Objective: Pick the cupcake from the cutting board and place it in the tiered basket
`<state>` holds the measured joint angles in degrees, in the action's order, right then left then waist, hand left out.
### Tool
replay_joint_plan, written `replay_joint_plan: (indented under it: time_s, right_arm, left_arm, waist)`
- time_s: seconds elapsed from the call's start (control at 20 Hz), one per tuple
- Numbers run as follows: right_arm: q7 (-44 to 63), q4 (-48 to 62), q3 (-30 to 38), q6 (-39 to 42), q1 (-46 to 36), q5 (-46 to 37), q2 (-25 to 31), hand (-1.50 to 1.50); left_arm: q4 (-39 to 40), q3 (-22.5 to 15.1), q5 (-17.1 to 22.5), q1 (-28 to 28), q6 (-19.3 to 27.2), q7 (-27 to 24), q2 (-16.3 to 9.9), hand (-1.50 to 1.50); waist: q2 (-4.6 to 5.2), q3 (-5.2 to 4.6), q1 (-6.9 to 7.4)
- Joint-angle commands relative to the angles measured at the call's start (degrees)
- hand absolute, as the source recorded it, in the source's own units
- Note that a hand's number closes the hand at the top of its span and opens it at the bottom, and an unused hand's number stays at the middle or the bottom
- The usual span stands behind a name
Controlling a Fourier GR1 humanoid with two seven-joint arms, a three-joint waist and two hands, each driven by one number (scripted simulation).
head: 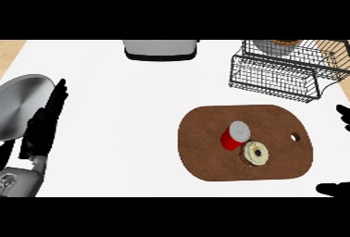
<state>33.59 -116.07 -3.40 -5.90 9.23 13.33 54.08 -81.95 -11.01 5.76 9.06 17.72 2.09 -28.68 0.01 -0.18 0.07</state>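
Note:
A brown cutting board (pixel 226 125) lies on the white counter at the right of the head view. On it the cupcake (pixel 256 153), with cream frosting and a dark wrapper, lies beside a red can (pixel 234 135) with a silver lid; the two nearly touch. The black wire tiered basket (pixel 287 74) stands at the back right. My left hand (pixel 42 127) rests open at the far left, fingers pointing up. Only dark tips of my right hand (pixel 338 189) show at the right edge, apart from the board.
A round silver pan or lid (pixel 17 104) sits at the left edge, partly behind my left hand. A grey and black appliance (pixel 160 48) stands at the back centre. A bowl (pixel 275 45) rests in the basket's upper tier.

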Motion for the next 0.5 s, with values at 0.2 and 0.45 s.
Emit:
replay_joint_plan:
  time_s: [0.2,0.45]
  right_arm:
    - [22.8,2.0,-6.3,4.8,-19.5,0.6,0.6,-1.50]
    - [33.9,0.9,-12.3,6.0,-24.4,-0.4,-4.2,-1.50]
  left_arm:
    - [1.7,1.3,-1.2,2.3,-2.3,-0.1,1.2,0.00]
    - [0.0,0.2,-4.2,2.5,-0.3,1.8,3.6,0.00]
  waist:
    - [0.24,0.10,1.23]
    - [0.10,0.10,0.90]
